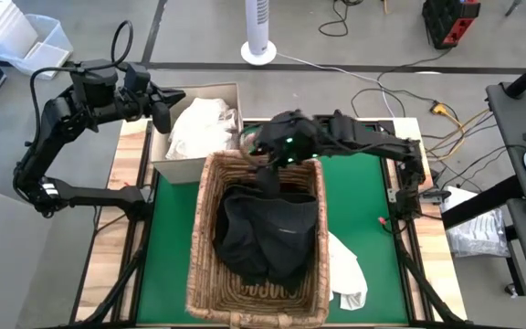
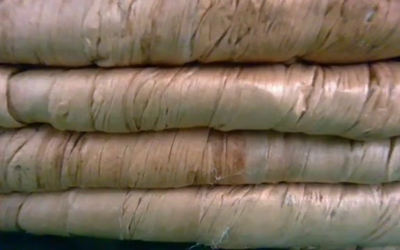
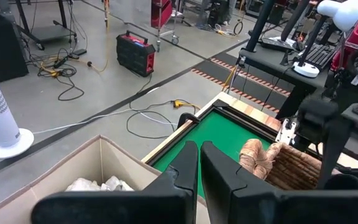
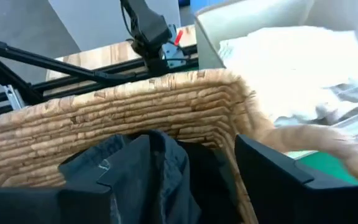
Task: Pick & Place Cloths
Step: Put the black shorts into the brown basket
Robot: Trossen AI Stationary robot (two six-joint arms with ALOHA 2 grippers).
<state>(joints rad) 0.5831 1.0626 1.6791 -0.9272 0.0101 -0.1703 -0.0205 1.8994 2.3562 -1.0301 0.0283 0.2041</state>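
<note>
A wicker basket (image 1: 199,228) stands on the green mat (image 1: 363,201); its wall fills the low view (image 2: 200,125). A black cloth (image 1: 268,228) lies bunched inside it. My right gripper (image 1: 268,169) hangs open over the basket's far end. Its fingers stand wide apart on either side of the cloth's raised collar part (image 4: 142,168). White cloths (image 1: 199,123) lie in a cardboard box (image 1: 176,169) at the far left. My left gripper (image 1: 167,108) is above that box, shut and empty (image 3: 199,165). Another white cloth (image 1: 347,270) lies on the mat to the right of the basket. My right gripper is open over the black cloth's raised part (image 4: 148,155), slanting down from the table's right. I cannot tell whether its fingers (image 4: 278,180) touch the cloth. The cloth rests on the basket floor.
The basket's woven wall (image 4: 104,106) rises around the right gripper's fingers. Wooden table edges frame the mat. A white fan (image 1: 258,32) and cables stand on the floor beyond the far edge. Bare mat lies to the basket's right.
</note>
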